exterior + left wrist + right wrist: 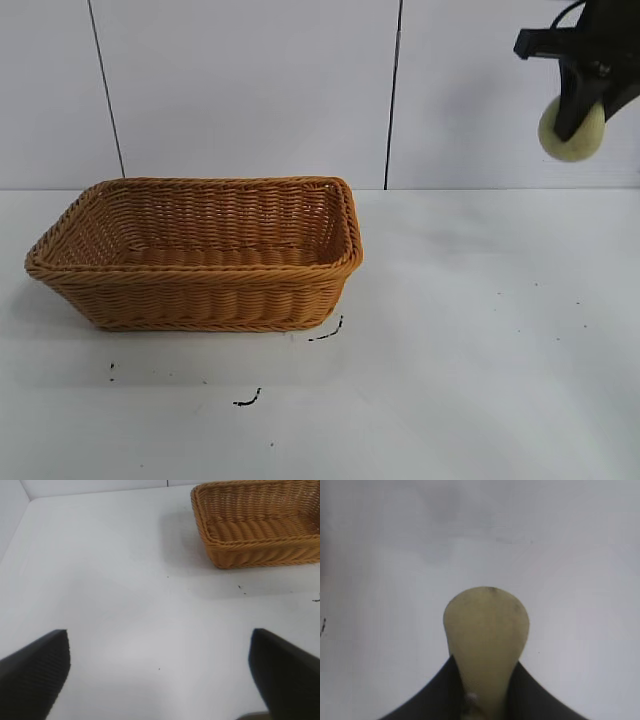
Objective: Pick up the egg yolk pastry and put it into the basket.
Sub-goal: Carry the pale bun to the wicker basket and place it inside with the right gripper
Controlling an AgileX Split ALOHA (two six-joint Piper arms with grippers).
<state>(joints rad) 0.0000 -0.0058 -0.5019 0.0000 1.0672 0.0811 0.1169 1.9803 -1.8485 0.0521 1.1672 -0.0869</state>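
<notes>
Egg yolk pastry (571, 130) up high over the desk's far right edge, pinched tight in the right gripper (580, 118). Basket (196, 252) sitting far-left on the desk, well apart. Left gripper (160, 672) spread wide, idle. Best carried leftward above the braided rim, then lowered before letting go.

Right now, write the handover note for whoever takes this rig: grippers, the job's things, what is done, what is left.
Right gripper: shut on the egg yolk pastry, held high above the table at the exterior view's upper right, well clear of the surface.
Left gripper: open, holds nothing, idle over bare table; it does not show in the exterior view.
Basket: upright on the table's left half, nothing visible inside.
Done: pastry picked up and lifted.
Left: carry it across over the basket, lower it, release.
</notes>
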